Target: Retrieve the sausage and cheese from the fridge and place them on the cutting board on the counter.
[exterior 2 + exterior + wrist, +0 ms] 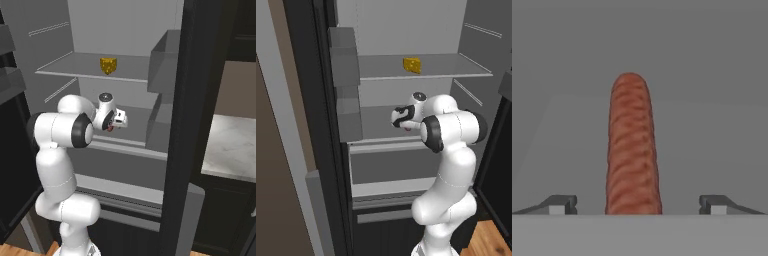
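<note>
Fridge (pixel 406 30) open, arm reaching onto middle shelf. Cheese (pixel 412 65) untouched on upper shelf. Sausage (pixel 632 150) lying on grey shelf floor, centred between wide-spread fingertips (pixel 562 204), no contact seen. Gripper (pixel 637 205) released, nothing held. Judgement: early; neither item retrieved, both placements pending.

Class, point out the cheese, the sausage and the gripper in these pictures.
cheese (pixel 412 65), left base view, middle of the yellow wedge.
sausage (pixel 632 150), hand view, middle of its length.
gripper (pixel 638 204), hand view, midway between the open fingertips.
</note>
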